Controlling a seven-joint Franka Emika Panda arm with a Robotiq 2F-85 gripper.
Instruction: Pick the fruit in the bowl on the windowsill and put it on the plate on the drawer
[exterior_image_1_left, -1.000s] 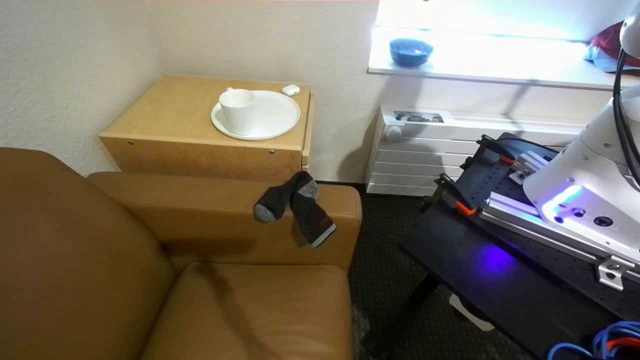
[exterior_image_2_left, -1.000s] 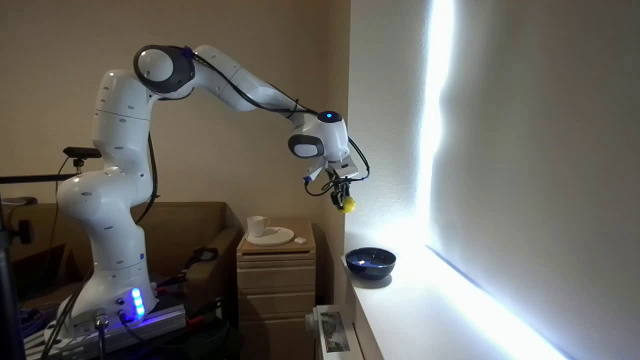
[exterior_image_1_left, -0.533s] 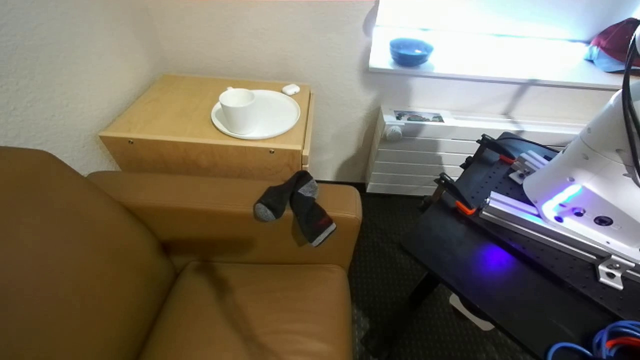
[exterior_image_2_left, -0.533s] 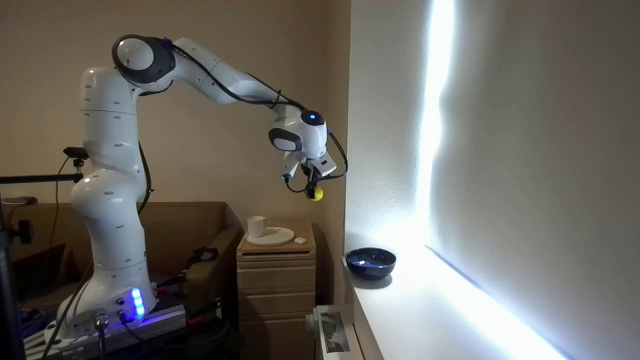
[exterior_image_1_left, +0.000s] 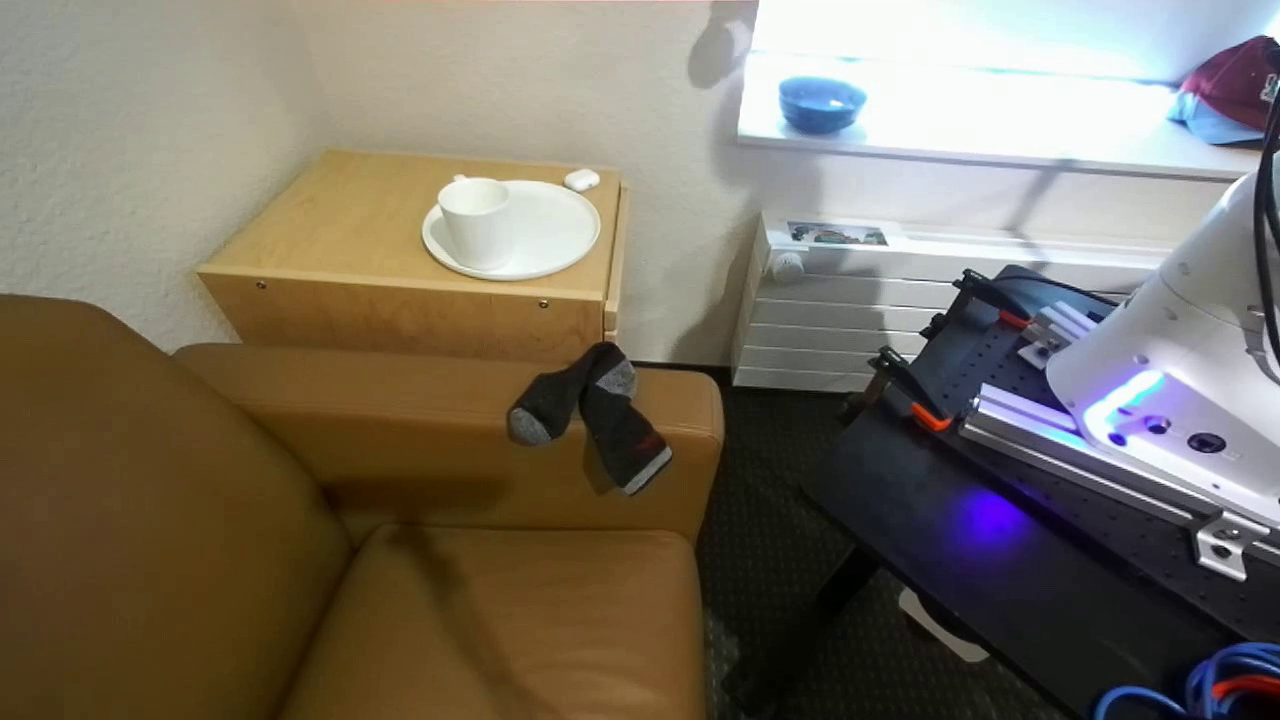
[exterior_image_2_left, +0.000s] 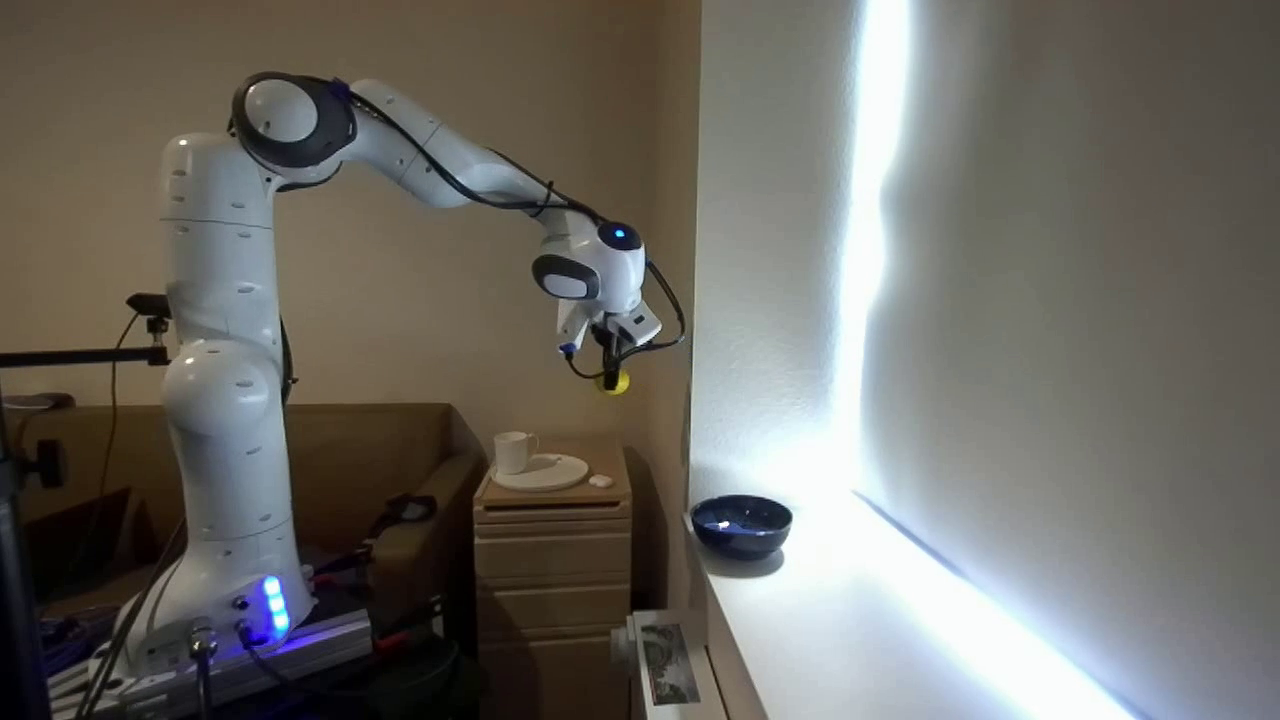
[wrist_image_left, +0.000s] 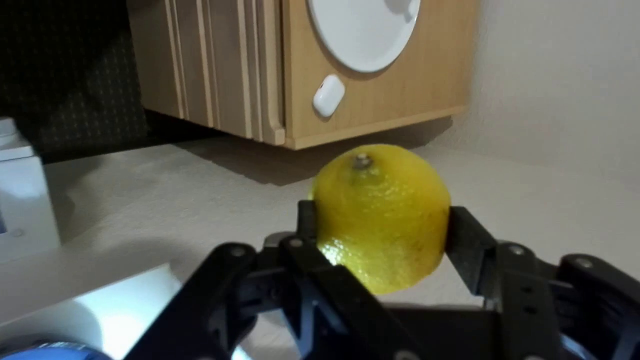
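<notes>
My gripper (exterior_image_2_left: 612, 380) is shut on the yellow fruit (wrist_image_left: 382, 220), a finger pressed on each side of it. It holds the fruit in the air, above and left of the bowl in an exterior view. The blue bowl (exterior_image_2_left: 742, 540) stands on the white windowsill (exterior_image_2_left: 830, 630); its edge (wrist_image_left: 55, 353) shows at the bottom left of the wrist view. The white plate (exterior_image_1_left: 555, 230) lies on the tan drawer (exterior_image_1_left: 370, 205); it shows at the top of the wrist view (wrist_image_left: 367, 37), beyond the fruit. The gripper is out of view in the exterior view with the sofa.
A white mug (exterior_image_1_left: 476, 225) stands on the plate's side. A small white case (exterior_image_1_left: 581, 180) lies beside the plate on the drawer. A brown sofa (exterior_image_1_left: 420, 400) with dark socks (exterior_image_1_left: 610, 410), a radiator (exterior_image_1_left: 830, 310) and a cap (exterior_image_1_left: 1235, 85) are nearby.
The arm has carried the fruit up and to the left in an exterior view, away from above the bowl. It is still moving fast. The grip stays.
</notes>
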